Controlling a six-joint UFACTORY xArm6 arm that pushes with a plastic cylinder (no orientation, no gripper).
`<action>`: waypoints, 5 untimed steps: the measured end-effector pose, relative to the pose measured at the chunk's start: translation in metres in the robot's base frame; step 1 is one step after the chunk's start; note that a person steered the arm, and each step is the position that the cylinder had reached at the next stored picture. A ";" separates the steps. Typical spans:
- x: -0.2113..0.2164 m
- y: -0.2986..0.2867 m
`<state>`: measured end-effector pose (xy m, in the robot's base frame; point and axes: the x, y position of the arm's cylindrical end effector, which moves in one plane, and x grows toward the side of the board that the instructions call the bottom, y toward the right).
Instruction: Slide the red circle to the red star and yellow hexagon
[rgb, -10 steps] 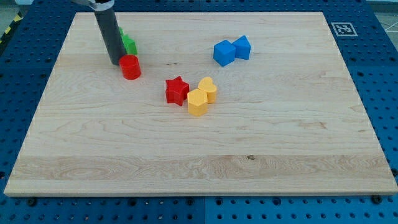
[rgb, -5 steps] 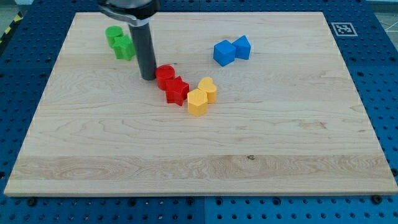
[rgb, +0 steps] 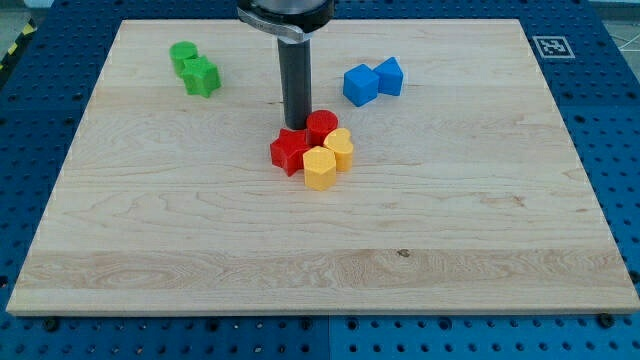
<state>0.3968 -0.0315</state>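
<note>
Near the board's middle, my tip (rgb: 297, 126) touching the red circle (rgb: 322, 127), circle against red star (rgb: 289, 151) and yellow hexagon (rgb: 319, 168), bare rod holding nothing.

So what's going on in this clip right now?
A rod-tipped arm is pushing blocks on a wooden board. My tip sits just above-left of the red circle, which now touches the red star and the yellow blocks. Green blocks and blue blocks sit apart, near the top.

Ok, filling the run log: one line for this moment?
my tip: just above red star, left of red circle | red circle: touching star and yellow heart | yellow hexagon: below them
</note>
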 end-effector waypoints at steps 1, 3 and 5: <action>-0.009 0.000; -0.017 0.050; 0.012 0.043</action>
